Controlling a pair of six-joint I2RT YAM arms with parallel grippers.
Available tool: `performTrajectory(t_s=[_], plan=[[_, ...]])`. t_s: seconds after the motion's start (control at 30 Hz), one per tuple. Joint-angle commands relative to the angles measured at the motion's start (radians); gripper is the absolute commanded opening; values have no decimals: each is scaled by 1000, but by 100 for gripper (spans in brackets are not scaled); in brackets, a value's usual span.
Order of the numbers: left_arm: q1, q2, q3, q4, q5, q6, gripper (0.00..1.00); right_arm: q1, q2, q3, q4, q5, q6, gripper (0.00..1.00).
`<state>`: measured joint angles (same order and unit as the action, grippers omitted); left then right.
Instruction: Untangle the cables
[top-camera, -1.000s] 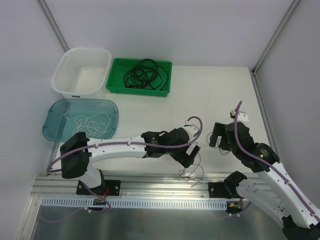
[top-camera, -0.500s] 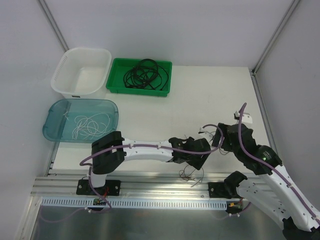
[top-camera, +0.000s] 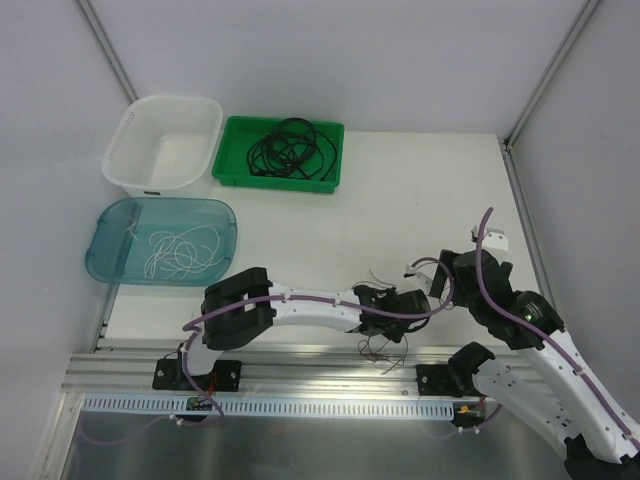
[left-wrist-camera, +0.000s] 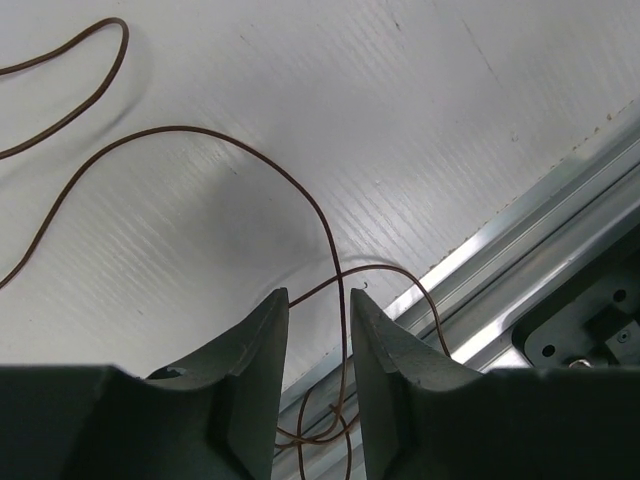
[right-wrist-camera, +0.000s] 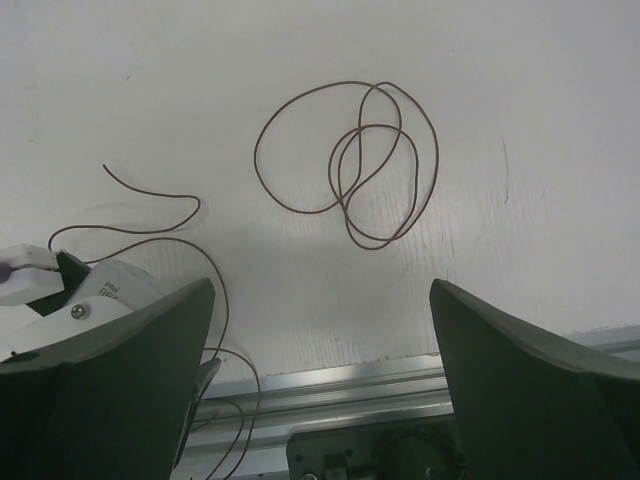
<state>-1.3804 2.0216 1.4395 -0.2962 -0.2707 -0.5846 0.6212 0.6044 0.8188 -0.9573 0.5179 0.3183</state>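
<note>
A hair-thin brown wire (left-wrist-camera: 180, 127) loops over the white table and hangs tangled over the near edge (top-camera: 385, 350). My left gripper (left-wrist-camera: 318, 295) points down at that edge. Its jaws stand a narrow gap apart with one strand of the wire running between them, touching neither finger. My right gripper (right-wrist-camera: 320, 290) hovers wide open just right of it, with nothing between its fingers. In the right wrist view a small coil of the brown wire (right-wrist-camera: 345, 165) lies on the table ahead. Black cables (top-camera: 290, 150) lie in the green tray (top-camera: 232, 172). A thin white cable (top-camera: 180, 250) lies in the blue tray (top-camera: 105, 245).
A white basket (top-camera: 122, 150) stands at the back left beside the green tray. An aluminium rail (top-camera: 300, 375) runs along the table's near edge, right under the wire tangle. Walls close in the table at the back and right.
My left arm has stretched to the right and down to the wire at the near edge, and its jaws have narrowed from wide open. The right gripper has drawn back slightly and stayed open.
</note>
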Motion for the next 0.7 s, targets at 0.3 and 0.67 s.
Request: performTrajectory(t_s=[0.3,0.67], plan=[[56,22,-60,-87,7,-109,0,5,-11,-1,57,-4,25,95],[293,-187,-264,-96,-68,-84,0,3,26,-20,117,-108,1,94]])
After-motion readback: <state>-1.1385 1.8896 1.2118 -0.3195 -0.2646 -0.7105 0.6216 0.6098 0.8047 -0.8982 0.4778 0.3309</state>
